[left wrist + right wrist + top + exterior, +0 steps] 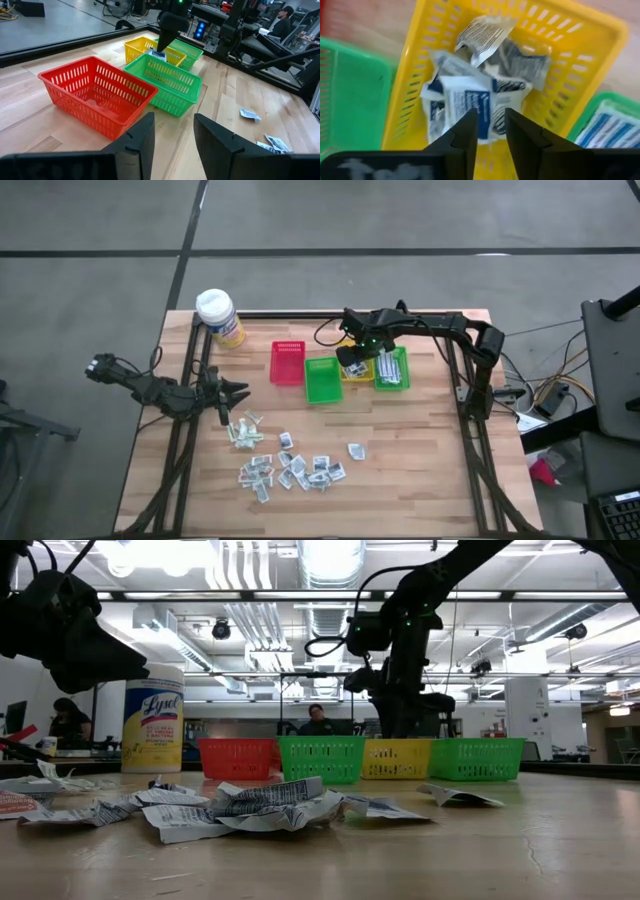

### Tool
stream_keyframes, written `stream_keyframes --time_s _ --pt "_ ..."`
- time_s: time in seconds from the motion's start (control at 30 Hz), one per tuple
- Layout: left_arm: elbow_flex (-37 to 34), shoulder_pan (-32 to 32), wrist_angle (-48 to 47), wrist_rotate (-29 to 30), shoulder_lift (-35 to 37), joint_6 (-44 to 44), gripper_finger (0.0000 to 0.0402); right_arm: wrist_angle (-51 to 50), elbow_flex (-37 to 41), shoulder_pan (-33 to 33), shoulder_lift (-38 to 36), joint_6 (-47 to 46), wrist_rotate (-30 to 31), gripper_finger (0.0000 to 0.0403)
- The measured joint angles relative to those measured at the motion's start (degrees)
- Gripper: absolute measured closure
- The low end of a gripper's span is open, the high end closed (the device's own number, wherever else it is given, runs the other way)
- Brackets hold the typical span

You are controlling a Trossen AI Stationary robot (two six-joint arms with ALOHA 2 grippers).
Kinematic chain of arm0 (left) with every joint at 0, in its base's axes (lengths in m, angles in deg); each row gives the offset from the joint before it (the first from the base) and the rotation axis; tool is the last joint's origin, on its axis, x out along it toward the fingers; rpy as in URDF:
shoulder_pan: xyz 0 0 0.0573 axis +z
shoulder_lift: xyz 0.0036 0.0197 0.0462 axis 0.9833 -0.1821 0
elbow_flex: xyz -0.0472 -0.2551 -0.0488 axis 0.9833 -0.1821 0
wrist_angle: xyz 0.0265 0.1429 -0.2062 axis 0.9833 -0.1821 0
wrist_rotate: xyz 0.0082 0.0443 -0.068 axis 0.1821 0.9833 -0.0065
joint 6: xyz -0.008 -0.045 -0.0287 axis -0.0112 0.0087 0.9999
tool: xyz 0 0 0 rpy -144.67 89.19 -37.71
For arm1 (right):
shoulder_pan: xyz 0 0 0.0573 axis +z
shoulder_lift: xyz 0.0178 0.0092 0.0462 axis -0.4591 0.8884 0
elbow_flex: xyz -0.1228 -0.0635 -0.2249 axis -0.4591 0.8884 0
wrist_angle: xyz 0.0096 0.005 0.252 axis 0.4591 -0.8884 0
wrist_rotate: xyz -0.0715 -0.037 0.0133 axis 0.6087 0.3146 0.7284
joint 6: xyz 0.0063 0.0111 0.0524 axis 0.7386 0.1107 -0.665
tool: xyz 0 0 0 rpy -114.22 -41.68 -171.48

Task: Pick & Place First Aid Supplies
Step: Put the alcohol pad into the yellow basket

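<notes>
Clearly we are partway: our right hand (490, 131), fingers narrowly parted and empty, hovers over the yellow bin (570, 45) already holding several packets (470, 100), while many more packets (295, 470) lie scattered on the tabletop (420, 470). Our left hand (232, 392) waits open near them. They look flat, crinkly, white with blue print.
</notes>
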Motion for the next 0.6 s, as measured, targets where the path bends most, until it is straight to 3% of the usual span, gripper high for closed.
stream_keyframes --time_s 0.13,0.6 --pt "0.00 0.00 0.00 0.00 0.00 0.00 0.0271 -1.44 -0.85 -0.28 0.00 -0.09 -3.71 0.0287" --pt "0.00 -0.01 0.00 -0.02 0.00 0.03 0.0271 -18.31 -13.15 3.37 -0.20 2.41 -2.91 0.0299"
